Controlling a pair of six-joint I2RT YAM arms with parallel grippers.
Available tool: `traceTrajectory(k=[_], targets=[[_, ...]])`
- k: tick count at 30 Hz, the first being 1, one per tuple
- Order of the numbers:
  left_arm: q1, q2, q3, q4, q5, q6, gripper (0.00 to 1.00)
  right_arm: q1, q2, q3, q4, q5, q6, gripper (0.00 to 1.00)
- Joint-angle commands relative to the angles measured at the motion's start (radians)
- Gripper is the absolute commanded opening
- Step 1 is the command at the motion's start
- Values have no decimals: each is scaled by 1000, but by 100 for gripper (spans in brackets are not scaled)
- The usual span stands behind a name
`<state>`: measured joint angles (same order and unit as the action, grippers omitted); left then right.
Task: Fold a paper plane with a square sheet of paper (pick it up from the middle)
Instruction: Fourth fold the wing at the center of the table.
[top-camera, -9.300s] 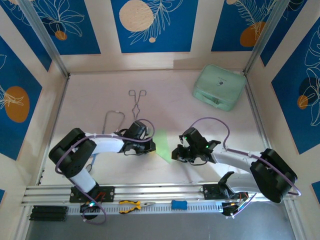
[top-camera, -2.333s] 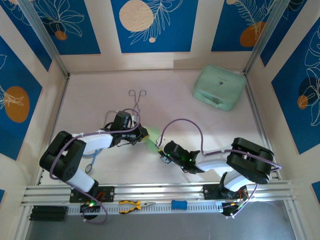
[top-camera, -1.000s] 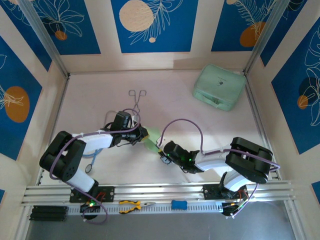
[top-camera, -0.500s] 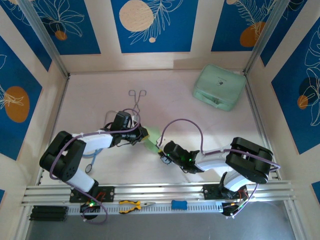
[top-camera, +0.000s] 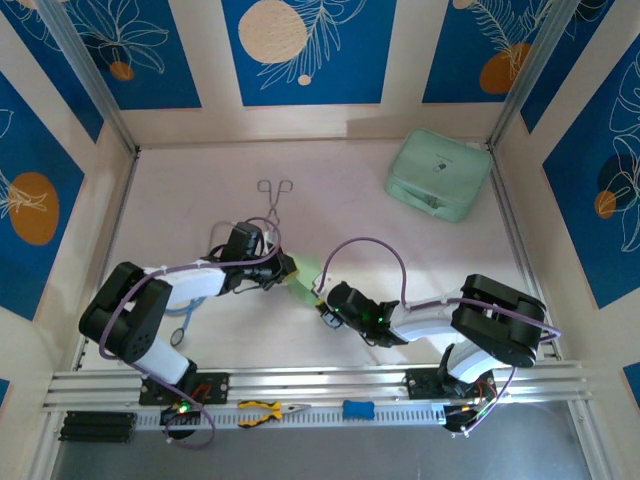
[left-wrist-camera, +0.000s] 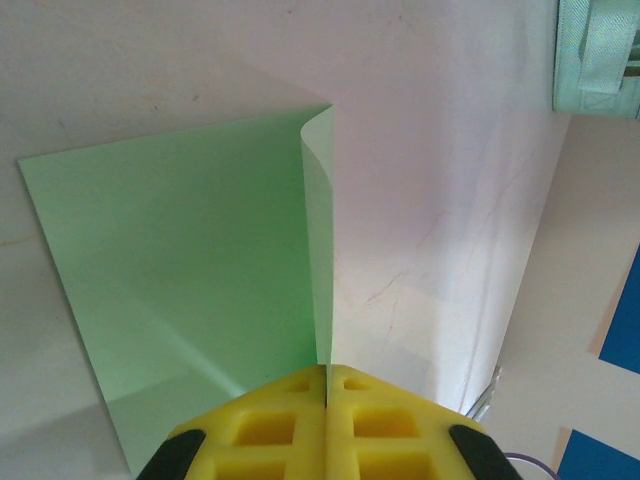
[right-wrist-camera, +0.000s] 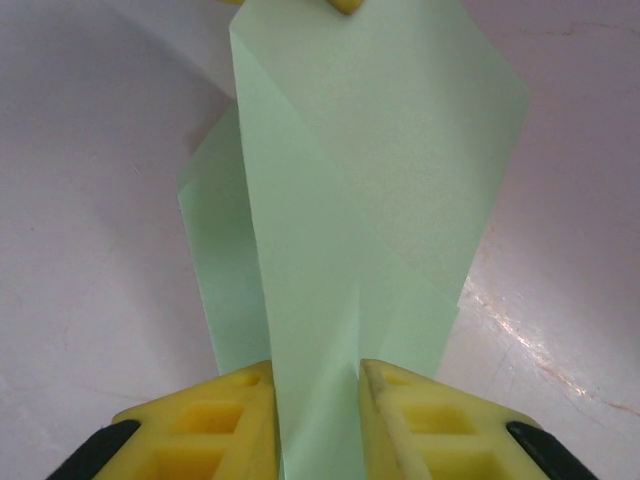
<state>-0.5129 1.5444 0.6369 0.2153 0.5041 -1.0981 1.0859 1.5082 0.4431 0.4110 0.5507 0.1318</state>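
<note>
The square sheet of paper (top-camera: 306, 279), light green and partly folded, is held up between the two arms at the table's middle. My left gripper (top-camera: 288, 268) is shut on one raised edge of it; in the left wrist view the yellow jaws (left-wrist-camera: 327, 372) meet on the thin upright flap while the rest of the sheet (left-wrist-camera: 190, 260) spreads to the left. My right gripper (top-camera: 322, 305) is at the sheet's near end. Its yellow fingers (right-wrist-camera: 315, 378) stand apart, with a creased strip of the paper (right-wrist-camera: 370, 160) running between them.
A mint-green case (top-camera: 438, 175) sits at the back right, its corner (left-wrist-camera: 595, 50) visible from the left wrist. Metal tongs (top-camera: 274, 200) lie behind the left arm. Yellow-handled pliers (top-camera: 270, 409) and a blue object (top-camera: 357, 408) rest on the front rail.
Since the oldest frame both arms have moved their grippers left and toward the back. Over the last second the arms stay put and the right jaws have spread a little.
</note>
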Motion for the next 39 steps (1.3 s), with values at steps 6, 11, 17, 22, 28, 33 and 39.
traceTrajectory(k=[6,11,17,22,28,33,39], targets=[[-7,-7,23,-25,13,15,2,0,-14,-7,-10,37,8,28],[-7,-7,24,-25,13,14,2,-3,-15,-6,-10,20,9,23],[-7,-8,24,-28,13,15,2,-3,-20,-8,-5,9,12,17],[-7,-9,25,-31,13,14,4,-3,-17,-6,-13,2,20,13],[-7,-32,38,-66,3,30,19,-6,-8,-6,-15,-16,49,7],[-7,-68,49,-128,-25,55,36,-21,7,-1,-6,-63,99,5],[-6,-105,65,-212,-69,94,43,-44,33,10,-2,-124,165,4]])
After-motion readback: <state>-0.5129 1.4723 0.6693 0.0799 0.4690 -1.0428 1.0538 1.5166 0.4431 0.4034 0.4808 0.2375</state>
